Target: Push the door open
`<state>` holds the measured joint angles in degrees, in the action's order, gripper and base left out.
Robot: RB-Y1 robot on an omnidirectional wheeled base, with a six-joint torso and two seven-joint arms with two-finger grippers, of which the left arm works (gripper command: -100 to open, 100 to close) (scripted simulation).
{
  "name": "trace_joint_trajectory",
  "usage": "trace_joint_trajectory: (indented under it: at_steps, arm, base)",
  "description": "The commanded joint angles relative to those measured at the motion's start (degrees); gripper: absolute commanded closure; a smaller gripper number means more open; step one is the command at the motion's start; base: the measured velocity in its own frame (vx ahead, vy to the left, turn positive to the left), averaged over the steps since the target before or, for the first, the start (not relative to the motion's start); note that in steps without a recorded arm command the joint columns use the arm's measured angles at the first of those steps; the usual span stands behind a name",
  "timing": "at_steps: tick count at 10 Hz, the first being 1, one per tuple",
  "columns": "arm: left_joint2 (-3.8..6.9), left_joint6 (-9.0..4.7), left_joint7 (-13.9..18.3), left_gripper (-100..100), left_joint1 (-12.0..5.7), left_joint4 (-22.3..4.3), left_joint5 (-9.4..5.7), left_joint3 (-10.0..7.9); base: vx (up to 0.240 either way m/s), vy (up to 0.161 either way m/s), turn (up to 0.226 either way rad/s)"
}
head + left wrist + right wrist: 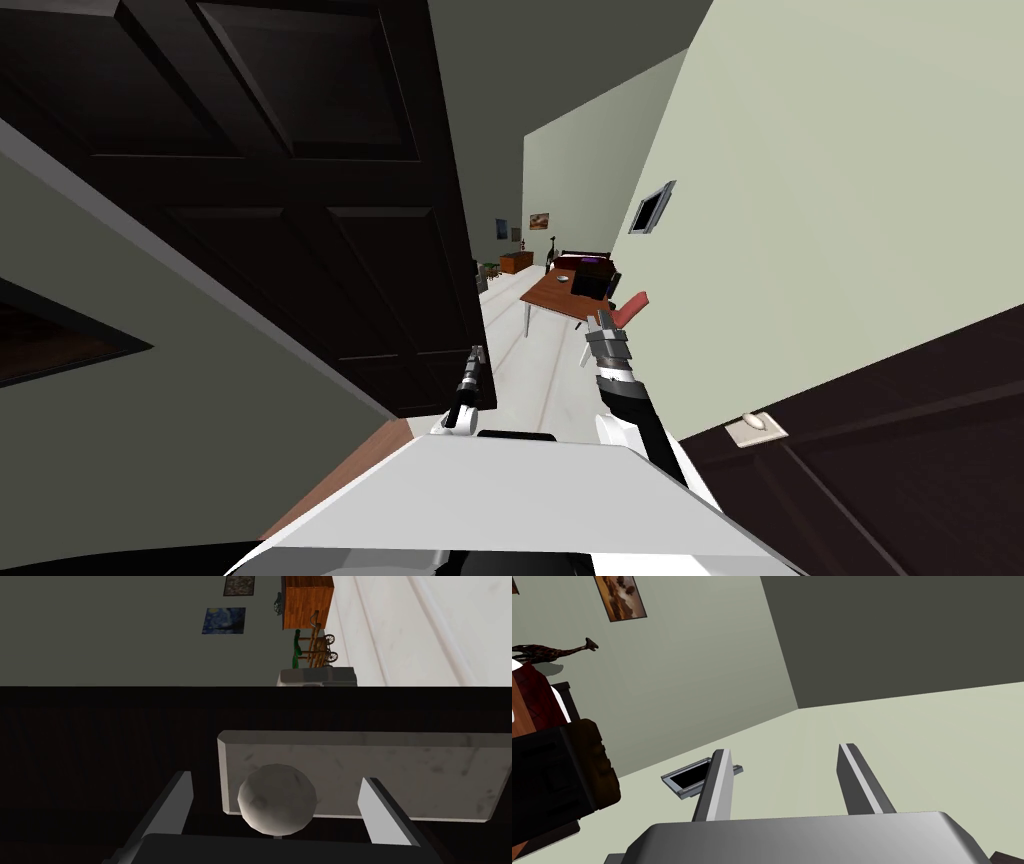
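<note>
Our left end effector (275, 780), open, straddles the knob (277, 800) on the dark door (300, 200) at our left, placed to shove it wider. Our right end effector (786, 749) hangs open, clear of it.

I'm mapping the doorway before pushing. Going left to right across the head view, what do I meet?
dark panelled door → left hand → right hand → grey wall panel → pale knob plate on a second dark door.
</note>
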<state>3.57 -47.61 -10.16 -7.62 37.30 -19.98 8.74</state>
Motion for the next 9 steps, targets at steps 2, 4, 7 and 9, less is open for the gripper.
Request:
trace_joint_trajectory:
  at_steps: [2,4,7,9]
  arm:
    - [0.05,0.12,0.01,100,-0.05,-0.01,0.00,-0.02]
    - [0.05,0.12,0.01,100,-0.05,-0.01,0.00,-0.02]
    - [0.38,0.36,-0.25,100,-0.05,-0.21,-0.49,-0.80]
    - [0.65,0.43,-0.47,100,-0.16,-0.28,-0.98,-1.60]
  base:
    - [-0.023,0.001,-0.009]
    - [-0.018,0.001,-0.002]
    - [0.030,-0.010,0.016]
    - [0.147,-0.044,0.037]
